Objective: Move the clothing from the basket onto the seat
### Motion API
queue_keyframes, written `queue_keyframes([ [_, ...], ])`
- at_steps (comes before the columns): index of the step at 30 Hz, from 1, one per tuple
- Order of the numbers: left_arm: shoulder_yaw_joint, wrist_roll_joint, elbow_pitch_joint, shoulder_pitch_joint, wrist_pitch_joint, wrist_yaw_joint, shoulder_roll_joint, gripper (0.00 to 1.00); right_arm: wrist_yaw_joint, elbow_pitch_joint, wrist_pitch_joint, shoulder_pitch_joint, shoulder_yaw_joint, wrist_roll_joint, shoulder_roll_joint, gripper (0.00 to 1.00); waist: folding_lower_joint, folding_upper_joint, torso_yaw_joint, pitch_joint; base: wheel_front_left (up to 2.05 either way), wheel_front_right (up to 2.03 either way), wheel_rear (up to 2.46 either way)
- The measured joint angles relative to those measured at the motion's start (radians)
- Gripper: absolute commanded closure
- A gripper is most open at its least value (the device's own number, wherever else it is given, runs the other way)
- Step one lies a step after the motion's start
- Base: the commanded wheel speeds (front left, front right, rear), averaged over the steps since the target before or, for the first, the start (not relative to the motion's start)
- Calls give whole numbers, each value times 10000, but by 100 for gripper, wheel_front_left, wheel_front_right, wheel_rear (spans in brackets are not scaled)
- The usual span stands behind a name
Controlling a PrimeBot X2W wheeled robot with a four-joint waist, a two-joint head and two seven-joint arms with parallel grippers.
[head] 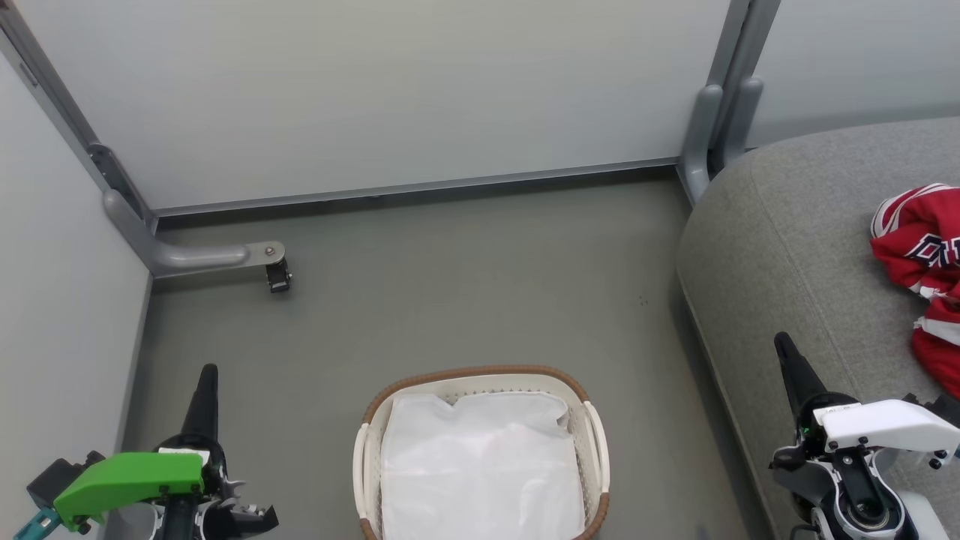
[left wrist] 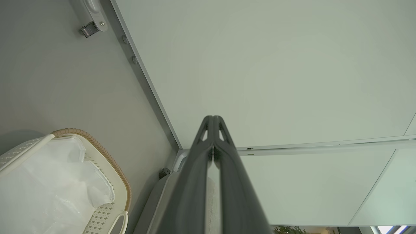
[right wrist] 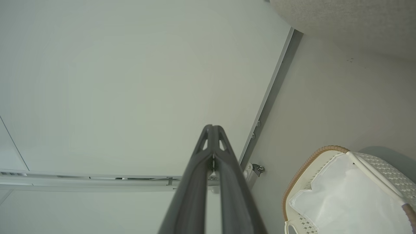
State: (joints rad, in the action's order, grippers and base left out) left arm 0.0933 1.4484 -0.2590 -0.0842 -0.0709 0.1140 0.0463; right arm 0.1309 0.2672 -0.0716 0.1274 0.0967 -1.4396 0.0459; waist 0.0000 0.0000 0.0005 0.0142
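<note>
Counts: 1 basket (head: 480, 370), 1 seat (head: 787, 247), 2 claws, 1 white sheet (head: 480, 465).

Basket: stands on the grey floor (head: 450, 285), near centre, left of the seat and apart from it. Brown rim on top, with 2 white handles (head: 598, 442), 1 on each side. The white sheet lies inside and covers most of the visible interior.

Clothing (head: 916, 240): on the seat at the far right, cut by the picture edge. 2 red bunches show. The farther 1 has black white-edged letters and red-white striped trim; the nearer 1 is plainer red with a white band. They meet in the middle, so I cannot tell whether they overlap.

Left claw (head: 208, 371): near left, over the floor beside the basket, holding nothing. In the left wrist view its 2 fingers (left wrist: 195, 182) lie pressed together along their length.

Right claw (head: 783, 343): near right, over the seat's front edge, well apart from the clothing. Its 2 fingers (right wrist: 191, 185) are likewise together and hold nothing.

Background: pale wall panels (head: 375, 90) with 1 small caster (head: 278, 280) at the far left.
</note>
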Motion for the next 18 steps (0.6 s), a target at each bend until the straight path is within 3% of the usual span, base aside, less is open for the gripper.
queue_keyframes([
  [18, 146, 1237, 94, -123, -337, 104, 4, 100, 0, -165, -337, -130, 134, -1306, 8, 100, 0, 0, -4, -84, 0, 0, 0],
])
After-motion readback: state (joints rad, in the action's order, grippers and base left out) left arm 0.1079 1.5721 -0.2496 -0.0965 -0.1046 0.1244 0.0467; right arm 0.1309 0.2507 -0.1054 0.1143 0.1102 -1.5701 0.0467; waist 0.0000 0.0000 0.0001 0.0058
